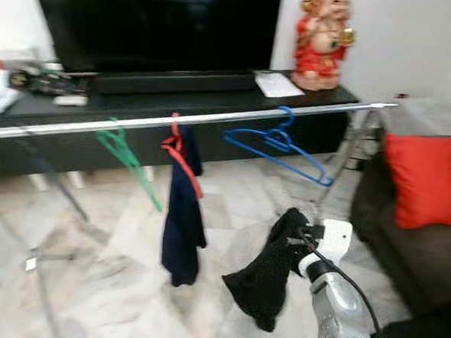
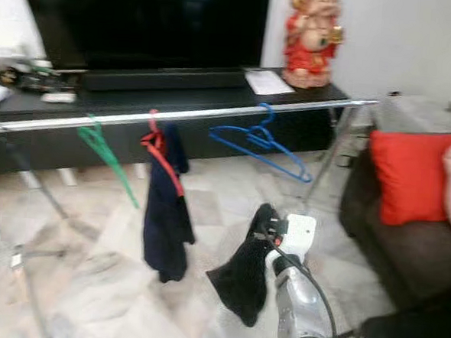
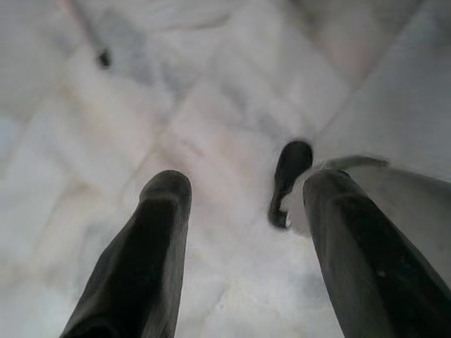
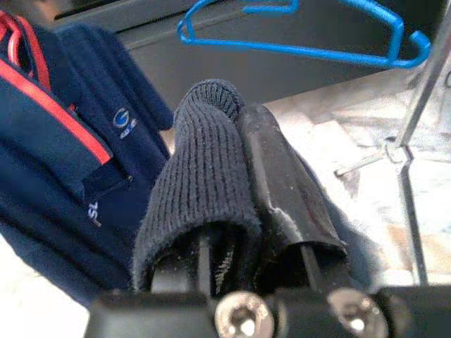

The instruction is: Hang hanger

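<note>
A silver rail (image 1: 213, 119) runs across the room in front of a dark TV worktop (image 1: 30, 108), and four hangers hang from it. Farthest left is a dark hanger, then a green hanger (image 1: 126, 159), tilted and bare. Next comes a red hanger (image 1: 181, 160) carrying a navy garment (image 1: 182, 220) that hangs down toward the marble floor (image 1: 88, 283); the right wrist view shows a small logo and a red stripe on this garment. Further right, a blue hanger (image 1: 282, 148) hangs empty and tilted on the rail, near the rail's right end; it is also seen in the right wrist view (image 4: 303, 42). The left tool (image 3: 239, 239) points down at the floor, its two fingers spread apart and holding nothing. Below and in front of the blue hanger, the right tool (image 1: 297, 227) is clenched on a black knitted cloth (image 1: 269, 275), which droops from it toward the floor; in the right wrist view the knit (image 4: 201, 176) is wrapped over one finger and pinched against the other. On the worktop stand a red figurine (image 1: 323, 39) and a sheet of paper (image 1: 278, 85). At the far right, a red cushion (image 1: 428, 180) rests on a dark sofa (image 1: 389, 240).
</note>
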{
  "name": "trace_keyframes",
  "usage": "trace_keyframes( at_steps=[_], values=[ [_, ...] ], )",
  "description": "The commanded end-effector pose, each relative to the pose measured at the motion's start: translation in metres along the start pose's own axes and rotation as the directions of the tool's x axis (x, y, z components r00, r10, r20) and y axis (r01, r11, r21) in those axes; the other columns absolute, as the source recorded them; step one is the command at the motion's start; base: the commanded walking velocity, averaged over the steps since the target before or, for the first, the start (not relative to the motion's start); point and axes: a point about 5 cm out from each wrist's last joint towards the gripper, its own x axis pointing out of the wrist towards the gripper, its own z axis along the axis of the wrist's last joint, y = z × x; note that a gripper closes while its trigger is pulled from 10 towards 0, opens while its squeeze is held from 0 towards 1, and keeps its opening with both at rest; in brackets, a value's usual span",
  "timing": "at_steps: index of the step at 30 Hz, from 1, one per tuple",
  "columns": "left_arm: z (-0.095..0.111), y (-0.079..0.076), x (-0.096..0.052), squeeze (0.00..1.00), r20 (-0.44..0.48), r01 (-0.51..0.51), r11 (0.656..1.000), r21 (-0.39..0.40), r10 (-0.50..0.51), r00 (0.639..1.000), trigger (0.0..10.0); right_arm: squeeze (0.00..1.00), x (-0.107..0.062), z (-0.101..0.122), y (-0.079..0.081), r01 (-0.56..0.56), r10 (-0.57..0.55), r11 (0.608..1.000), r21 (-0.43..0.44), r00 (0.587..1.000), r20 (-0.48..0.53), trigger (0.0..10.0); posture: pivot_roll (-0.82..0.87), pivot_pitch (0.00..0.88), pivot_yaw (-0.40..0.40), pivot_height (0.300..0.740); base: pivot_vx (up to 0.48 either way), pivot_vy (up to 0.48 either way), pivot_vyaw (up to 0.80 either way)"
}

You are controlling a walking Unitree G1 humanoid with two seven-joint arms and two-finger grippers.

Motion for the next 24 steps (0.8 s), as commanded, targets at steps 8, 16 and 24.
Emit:
trace_keyframes(
  at_steps=[8,16,24],
  values=[
    [-0.012,0.007,-0.005,0.00,-0.028,-0.017,1.000,0.009,0.018,0.999,10.0,0.00,-0.002,-0.003,-0.010,0.111,-0.110,0.993,0.044,0.994,-0.018,10.0,0.00,0.077,-0.022,0.740,0.000,0.000,0.10],
    [-0.011,0.007,-0.005,0.00,-0.009,-0.015,1.000,0.007,0.015,1.000,10.0,0.00,-0.006,-0.007,-0.015,0.152,-0.150,0.987,0.056,0.988,-0.036,10.0,0.00,0.080,-0.021,0.740,0.000,0.000,0.00],
    [-0.003,0.003,-0.003,0.00,0.017,-0.002,1.000,0.011,0.002,1.000,10.0,0.00,-0.004,-0.006,-0.010,0.123,-0.122,0.992,0.004,0.992,-0.025,10.0,-0.01,0.054,-0.025,0.740,0.000,0.000,0.00]
  ],
)
